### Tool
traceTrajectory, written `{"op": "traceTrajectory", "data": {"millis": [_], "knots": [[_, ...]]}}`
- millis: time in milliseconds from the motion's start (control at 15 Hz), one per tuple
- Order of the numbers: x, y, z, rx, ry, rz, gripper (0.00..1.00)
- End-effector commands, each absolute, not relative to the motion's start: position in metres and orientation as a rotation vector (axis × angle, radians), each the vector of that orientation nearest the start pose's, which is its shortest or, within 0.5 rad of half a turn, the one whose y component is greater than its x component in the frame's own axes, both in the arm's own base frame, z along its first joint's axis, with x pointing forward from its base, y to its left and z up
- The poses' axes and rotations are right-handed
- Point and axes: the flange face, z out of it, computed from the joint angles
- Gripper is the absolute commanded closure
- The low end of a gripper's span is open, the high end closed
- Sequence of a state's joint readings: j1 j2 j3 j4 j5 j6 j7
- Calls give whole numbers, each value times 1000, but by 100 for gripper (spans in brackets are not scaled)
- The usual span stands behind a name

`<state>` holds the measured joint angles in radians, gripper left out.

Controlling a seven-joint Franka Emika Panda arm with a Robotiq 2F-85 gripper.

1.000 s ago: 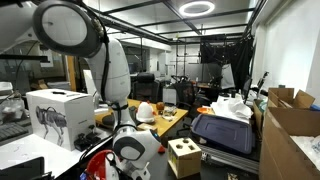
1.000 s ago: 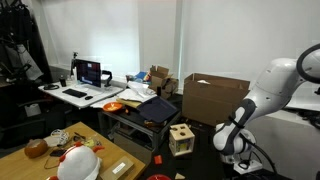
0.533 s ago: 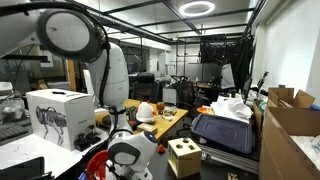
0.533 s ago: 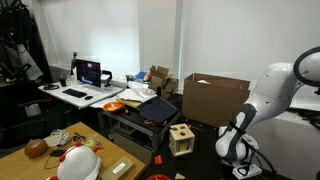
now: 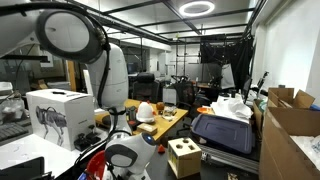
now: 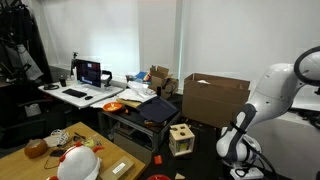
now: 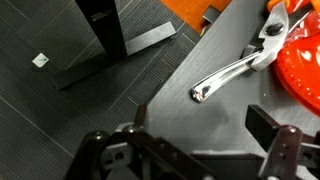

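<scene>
One silver handle (image 7: pixel 228 78), one wide-spread pincer (image 7: pixel 201 126)

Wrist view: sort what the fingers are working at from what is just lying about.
In hand:
- fingers, open
- silver handle, just ahead of them and untouched
- red body that the handle joins

Lying about:
- black stand
- small white tag
- wooden cube
- cardboard box
- white helmet

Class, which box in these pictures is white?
The box printed with a dog-shaped robot; the cardboard boxes are brown, and the holed cube is wooden.
</scene>
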<state>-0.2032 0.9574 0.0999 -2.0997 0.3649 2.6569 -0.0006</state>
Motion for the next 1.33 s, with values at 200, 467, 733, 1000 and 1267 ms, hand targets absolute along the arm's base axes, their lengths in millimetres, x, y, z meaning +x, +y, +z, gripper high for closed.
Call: {"op": "traceTrajectory", "data": {"millis": [200, 467, 733, 1000, 1267], "knots": [[447, -35, -55, -2656, 967, 624, 0], [443, -27, -60, -2585, 1059, 648, 0], [436, -24, -64, -2541, 1103, 686, 0], [431, -22, -67, -2481, 1154, 716, 0], [427, -19, -70, -2382, 1200, 777, 0]]}}
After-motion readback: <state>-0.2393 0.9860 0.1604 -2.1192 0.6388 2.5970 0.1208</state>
